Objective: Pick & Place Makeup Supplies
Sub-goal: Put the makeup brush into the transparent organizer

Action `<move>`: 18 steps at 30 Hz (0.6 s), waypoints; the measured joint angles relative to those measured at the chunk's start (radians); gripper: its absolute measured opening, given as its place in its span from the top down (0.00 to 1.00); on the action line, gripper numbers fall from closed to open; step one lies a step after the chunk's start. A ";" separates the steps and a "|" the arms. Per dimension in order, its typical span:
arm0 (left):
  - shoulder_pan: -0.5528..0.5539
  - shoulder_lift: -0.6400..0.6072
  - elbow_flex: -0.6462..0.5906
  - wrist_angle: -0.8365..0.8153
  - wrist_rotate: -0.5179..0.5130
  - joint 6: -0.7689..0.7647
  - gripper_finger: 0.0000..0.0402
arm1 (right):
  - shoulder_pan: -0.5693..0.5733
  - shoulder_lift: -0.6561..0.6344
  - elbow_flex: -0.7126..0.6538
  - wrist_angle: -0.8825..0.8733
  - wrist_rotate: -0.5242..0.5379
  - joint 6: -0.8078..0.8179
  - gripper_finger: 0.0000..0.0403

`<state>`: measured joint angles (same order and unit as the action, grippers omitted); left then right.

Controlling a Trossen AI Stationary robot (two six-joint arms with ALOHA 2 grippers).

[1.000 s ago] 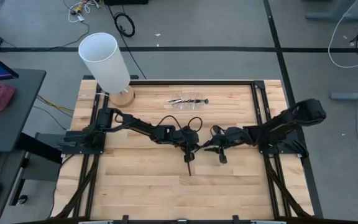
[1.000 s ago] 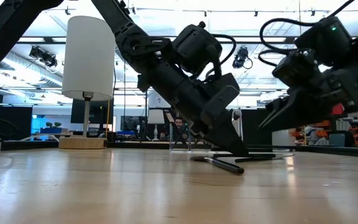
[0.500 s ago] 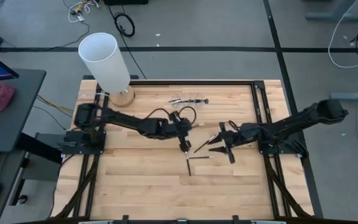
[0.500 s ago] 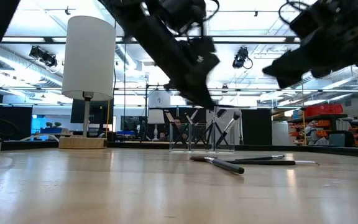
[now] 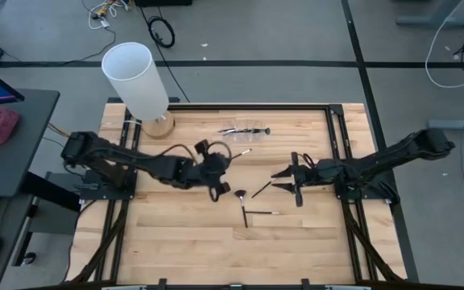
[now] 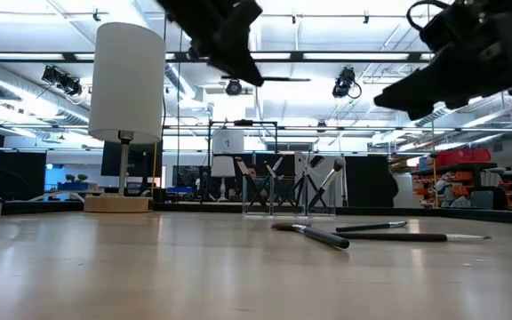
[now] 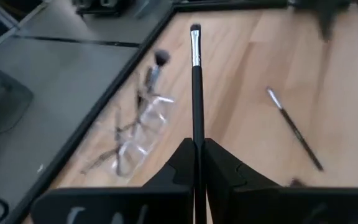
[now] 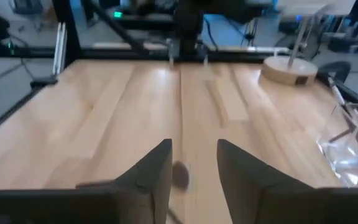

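Mid-surface, left claw (image 5: 218, 190) is up off the wood, clamped tight on one makeup brush (image 7: 196, 93) sticking out past its fingers. Right claw (image 5: 296, 179) hovers near, fingers spread, empty. Three loose brushes (image 5: 254, 205) lie on the surface (image 5: 296, 242) between the claws. Clear holder (image 5: 244, 130) with more brushes sits at the far edge; white lamp (image 5: 138, 80) on its wooden base at the far left corner.

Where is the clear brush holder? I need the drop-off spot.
In the high view the clear holder stands at the table's far edge, mid-width, right of the white lamp.
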<state>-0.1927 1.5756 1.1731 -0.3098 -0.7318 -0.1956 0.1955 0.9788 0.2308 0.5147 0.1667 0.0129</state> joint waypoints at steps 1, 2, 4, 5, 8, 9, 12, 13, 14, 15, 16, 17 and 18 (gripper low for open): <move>-0.012 -0.005 -0.041 0.053 -0.004 0.006 0.96 | -0.004 0.016 -0.011 0.049 0.000 -0.002 0.68; -0.020 -0.005 -0.085 0.139 -0.001 0.019 0.96 | -0.008 0.035 -0.024 0.118 -0.001 -0.001 0.68; -0.025 -0.005 -0.188 0.349 0.037 0.076 0.96 | -0.019 0.100 -0.045 0.292 -0.002 0.001 0.69; -0.020 -0.005 -0.236 0.468 0.076 0.122 0.96 | -0.025 0.133 -0.057 0.370 -0.003 0.002 0.69; 0.011 -0.006 -0.366 0.883 0.269 0.213 0.96 | -0.047 0.246 -0.062 0.558 -0.033 0.005 0.69; 0.024 -0.007 -0.401 0.986 0.323 0.220 0.96 | -0.054 0.282 -0.062 0.604 -0.044 0.005 0.69; 0.061 -0.007 -0.470 1.128 0.415 0.187 0.96 | -0.074 0.389 -0.050 0.745 -0.053 0.003 0.69; 0.071 -0.005 -0.482 1.138 0.424 0.181 0.96 | -0.082 0.417 -0.043 0.797 -0.055 -0.003 0.69; 0.078 0.000 -0.490 1.148 0.428 0.179 0.96 | -0.089 0.443 -0.028 0.833 -0.057 -0.008 0.69; 0.083 0.007 -0.496 1.159 0.429 0.177 0.96 | -0.099 0.465 -0.017 0.861 -0.068 -0.017 0.69; 0.087 0.017 -0.495 1.170 0.429 0.178 0.96 | -0.109 0.482 -0.006 0.882 -0.082 -0.022 0.69; 0.088 0.024 -0.494 1.183 0.430 0.181 0.96 | -0.119 0.500 0.015 0.889 -0.106 -0.024 0.69; 0.088 0.028 -0.494 1.194 0.432 0.183 0.96 | -0.130 0.514 0.037 0.893 -0.135 -0.024 0.69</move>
<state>-0.1052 1.6038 0.6788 0.8846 -0.3001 -0.0129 0.0654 1.4929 0.2677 1.4081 0.0313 -0.0110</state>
